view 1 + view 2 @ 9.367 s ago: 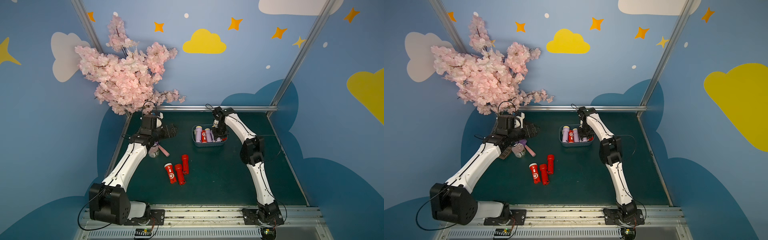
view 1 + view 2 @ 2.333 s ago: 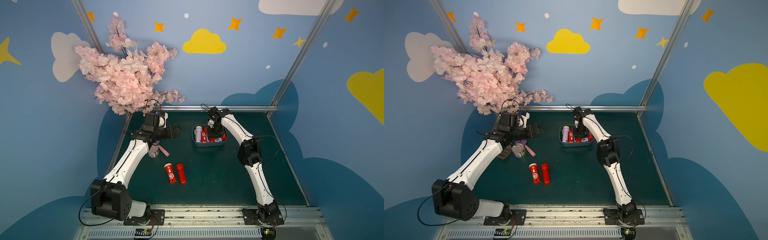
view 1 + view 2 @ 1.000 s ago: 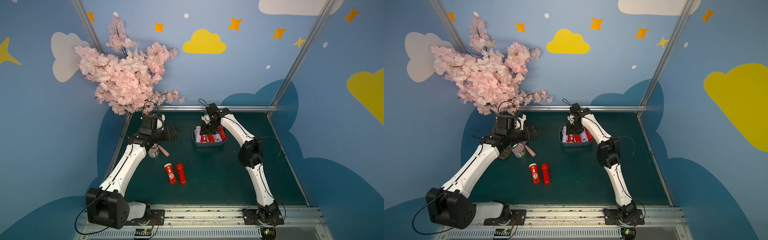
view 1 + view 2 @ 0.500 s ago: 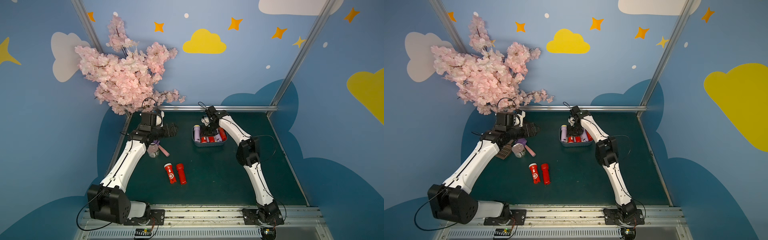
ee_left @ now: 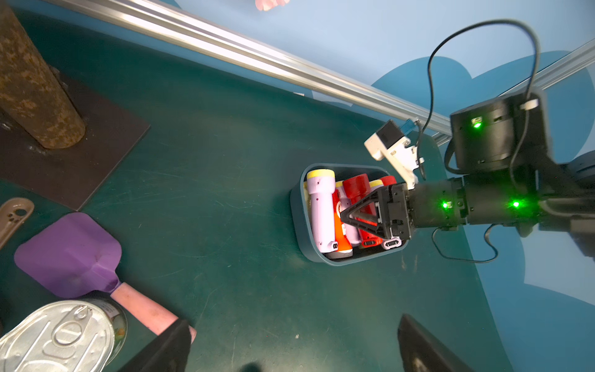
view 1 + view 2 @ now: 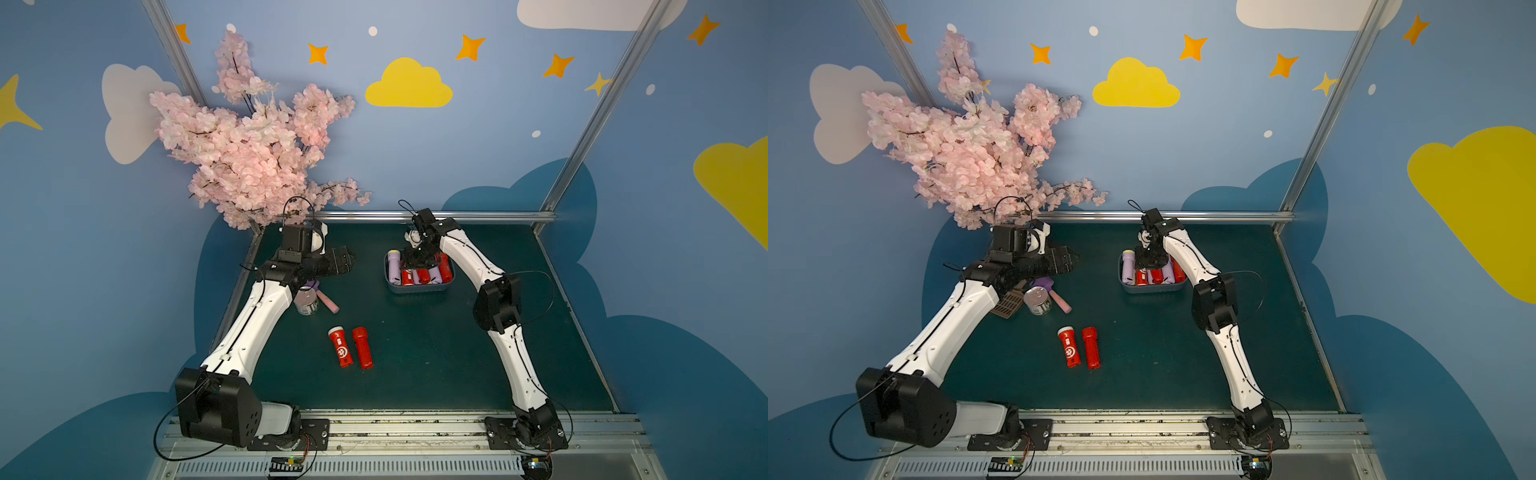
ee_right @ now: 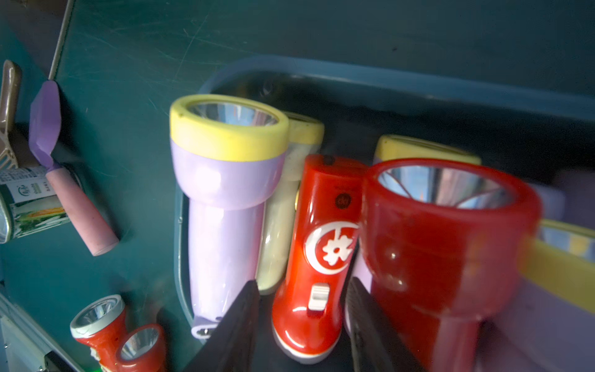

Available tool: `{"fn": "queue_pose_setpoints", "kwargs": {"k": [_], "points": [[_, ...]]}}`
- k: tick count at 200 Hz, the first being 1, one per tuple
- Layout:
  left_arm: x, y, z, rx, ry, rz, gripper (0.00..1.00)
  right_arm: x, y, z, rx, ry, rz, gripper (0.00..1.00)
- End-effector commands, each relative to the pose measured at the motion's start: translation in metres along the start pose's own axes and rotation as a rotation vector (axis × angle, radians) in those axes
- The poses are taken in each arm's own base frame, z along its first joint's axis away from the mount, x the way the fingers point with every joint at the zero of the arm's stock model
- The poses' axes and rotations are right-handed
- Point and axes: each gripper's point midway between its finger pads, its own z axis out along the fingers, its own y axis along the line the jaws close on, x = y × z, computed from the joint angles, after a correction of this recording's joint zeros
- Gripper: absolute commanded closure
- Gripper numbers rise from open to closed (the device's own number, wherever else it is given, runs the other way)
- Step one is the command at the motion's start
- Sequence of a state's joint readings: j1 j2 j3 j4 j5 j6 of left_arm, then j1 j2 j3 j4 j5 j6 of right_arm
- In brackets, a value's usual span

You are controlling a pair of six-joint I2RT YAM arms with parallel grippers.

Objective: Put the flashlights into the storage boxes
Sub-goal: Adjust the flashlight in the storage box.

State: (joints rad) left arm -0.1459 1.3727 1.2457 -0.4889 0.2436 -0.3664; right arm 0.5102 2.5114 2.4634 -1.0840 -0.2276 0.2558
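The right gripper's (image 7: pixel 302 281) fingers (image 7: pixel 240 325) stand narrowly parted astride the tail of a red flower-emblem flashlight (image 7: pixel 322 244), with a gap beside one finger, clamping nothing. That torch lies inside the slate-blue tub (image 6: pixel 419 289), packed among lavender and red ones. The left gripper (image 5: pixel 293 320) hangs wide open and empty, well off to the tub's left. Two more red flashlights (image 6: pixel 362 348) lie on the green mat (image 6: pixel 415 365), nearer the robot's base than the tub and well apart from it.

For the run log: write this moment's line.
left gripper open, empty | right gripper astride red flashlight in tub | two red flashlights on table
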Motion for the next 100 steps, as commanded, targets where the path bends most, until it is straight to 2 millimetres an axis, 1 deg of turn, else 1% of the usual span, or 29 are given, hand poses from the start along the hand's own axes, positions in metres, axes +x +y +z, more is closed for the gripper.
{"fn": "queue_pose_setpoints", "kwargs": {"k": [1,18,30,66,100], "points": [[0.001,-0.002,-0.006,0.013,-0.011,-0.007,0.01,0.004,-0.045,-0.007,0.167,0.018,0.045,0.53],[0.002,-0.002,-0.009,0.011,-0.019,-0.012,0.01,0.004,-0.047,-0.010,0.178,0.013,0.040,0.53],[0.005,-0.002,-0.010,0.013,-0.018,-0.018,0.01,0.005,-0.043,-0.009,0.153,0.018,0.035,0.53],[0.008,0.000,-0.017,0.006,-0.031,-0.033,0.01,0.005,-0.024,-0.013,0.073,0.017,0.009,0.53],[0.012,-0.001,-0.023,0.010,-0.040,-0.042,0.01,0.003,-0.008,-0.025,0.025,-0.005,-0.032,0.53]]}}
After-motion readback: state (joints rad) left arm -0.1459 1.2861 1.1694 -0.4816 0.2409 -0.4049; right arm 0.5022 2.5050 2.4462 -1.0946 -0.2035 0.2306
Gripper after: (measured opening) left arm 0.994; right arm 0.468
